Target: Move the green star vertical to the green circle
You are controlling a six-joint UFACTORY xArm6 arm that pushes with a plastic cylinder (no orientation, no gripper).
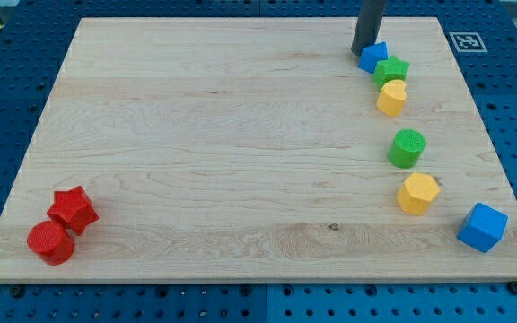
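A: Because the green star [391,70] sits wedged between a small blue block [373,56] and a yellow block [390,98], your push could drag both along.

B: Where's my tip [363,51]?

A: At the view's top right, beside the blue block, star just beyond. No jaws; nothing held. The green circle [407,148] lies below.

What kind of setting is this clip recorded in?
Likely a robotics lab bench: a wooden board on a blue perforated table, a fiducial marker at one corner, my tip beside small coloured blocks.
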